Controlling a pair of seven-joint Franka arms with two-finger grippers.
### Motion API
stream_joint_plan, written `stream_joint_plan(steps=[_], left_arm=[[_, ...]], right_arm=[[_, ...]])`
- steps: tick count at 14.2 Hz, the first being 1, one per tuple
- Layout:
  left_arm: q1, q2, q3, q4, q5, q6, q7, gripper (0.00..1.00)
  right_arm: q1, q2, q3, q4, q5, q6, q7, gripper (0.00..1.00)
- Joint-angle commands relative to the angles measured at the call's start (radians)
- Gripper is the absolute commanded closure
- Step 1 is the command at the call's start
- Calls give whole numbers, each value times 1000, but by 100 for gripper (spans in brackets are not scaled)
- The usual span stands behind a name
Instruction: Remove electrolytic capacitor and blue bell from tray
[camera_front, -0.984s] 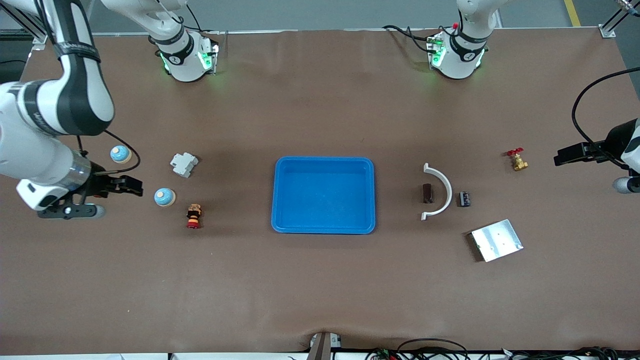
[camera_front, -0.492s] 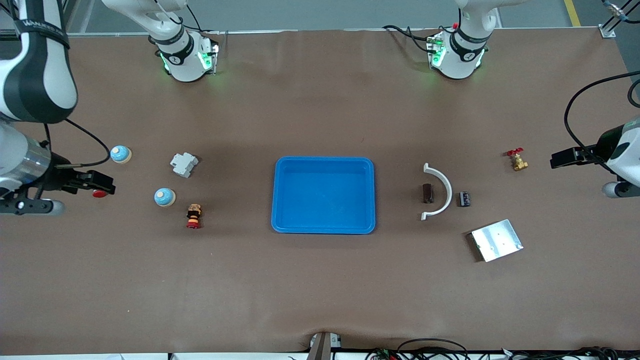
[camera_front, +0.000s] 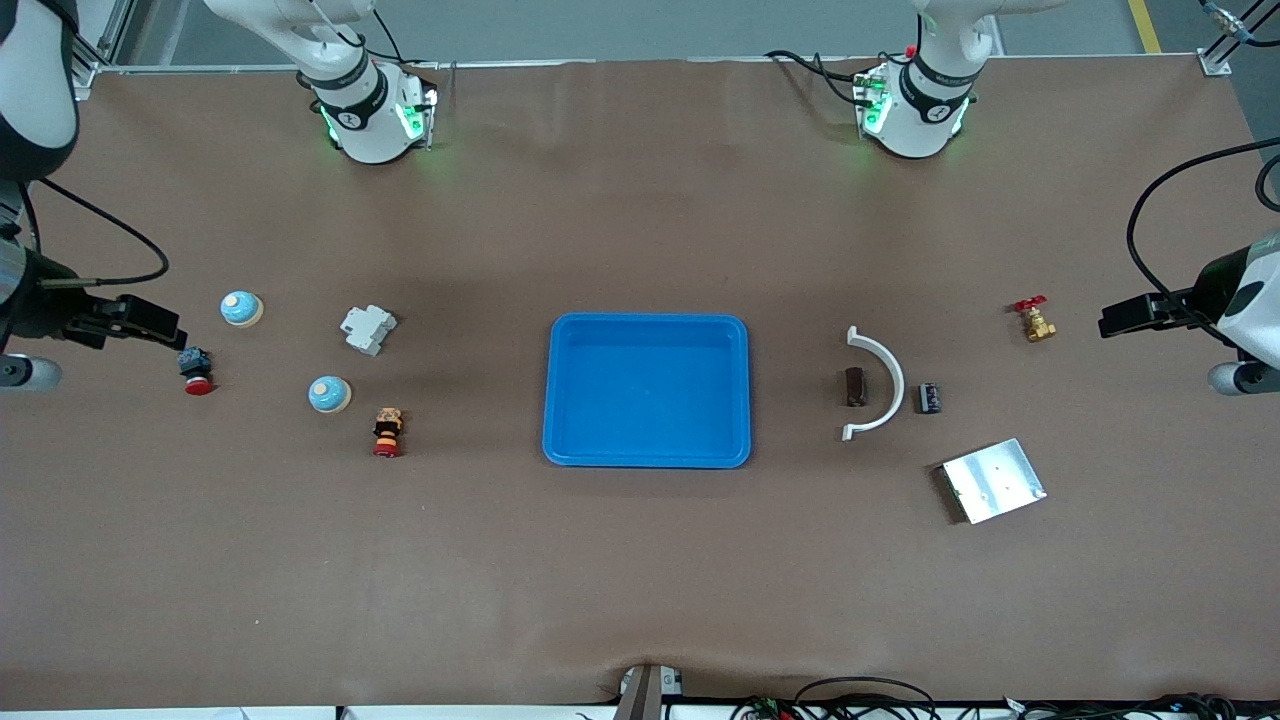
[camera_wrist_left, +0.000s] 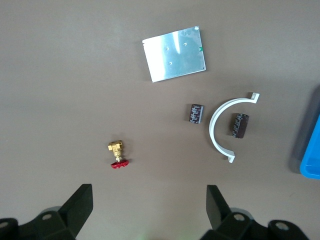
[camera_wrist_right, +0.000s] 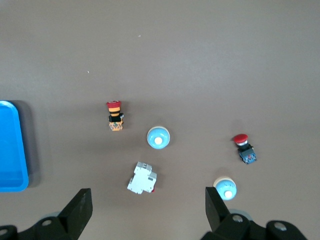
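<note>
Two blue dome bells (camera_front: 241, 308) (camera_front: 329, 394) sit toward the right arm's end of the table; the right wrist view shows both bells (camera_wrist_right: 158, 136) (camera_wrist_right: 224, 188). Two dark capacitors (camera_front: 854, 386) (camera_front: 931, 397) lie either side of a white arc (camera_front: 878, 383), and the left wrist view shows both capacitors (camera_wrist_left: 196, 113) (camera_wrist_left: 240, 124). My right gripper (camera_front: 165, 328) (camera_wrist_right: 147, 207) hangs open and empty over bare table at the right arm's end. At the left arm's end, my left gripper (camera_front: 1110, 320) (camera_wrist_left: 149, 207) is open and empty over the table beside the valve.
A blue tray (camera_front: 560, 400) stands mid-table. Near the bells lie a white breaker (camera_front: 368, 328), a red push button (camera_front: 196, 370) and a striped button (camera_front: 387, 431). A brass valve (camera_front: 1035, 320) and a metal plate (camera_front: 993, 480) lie near the capacitors.
My right arm has drawn back toward its end of the table, uncovering the red push button. The left gripper has shifted only slightly.
</note>
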Motion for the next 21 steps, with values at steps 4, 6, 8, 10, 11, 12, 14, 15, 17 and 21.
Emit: stream_joint_plan(steps=[4, 6, 8, 10, 11, 12, 14, 15, 17, 21], left_arm=[[-13, -91, 12, -72, -25, 54, 2, 0], [-13, -125, 10, -116, -25, 90, 2, 0], [-13, -169, 10, -188, -25, 150, 2, 0], [-13, -203, 10, -242, -25, 192, 2, 0], [-13, -205, 10, -245, -25, 193, 2, 0], [-13, -205, 10, -245, -25, 193, 2, 0], [-13, -203, 10, -242, -25, 195, 2, 0], [-13, -202, 10, -242, -25, 195, 2, 0], [-22, -203, 12, -242, -24, 195, 0, 0], [-47, -203, 24, -239, -22, 193, -3, 0]], right_arm=[[-35, -75, 13, 17, -7, -76, 7, 0], [-46, -90, 16, 17, -7, -85, 6, 0], [-55, -101, 16, 14, -7, -98, 7, 0], [-58, -114, 16, 6, -7, -99, 7, 0], [-59, -121, 16, 3, -7, -99, 6, 0], [-59, -124, 16, 0, -6, -99, 6, 0], [-58, -128, 16, 0, -3, -107, 9, 0], [-56, -133, 16, 0, -3, -111, 8, 0], [-55, -141, 17, 0, -4, -119, 6, 0], [-53, -153, 17, -11, -4, -122, 7, 0]])
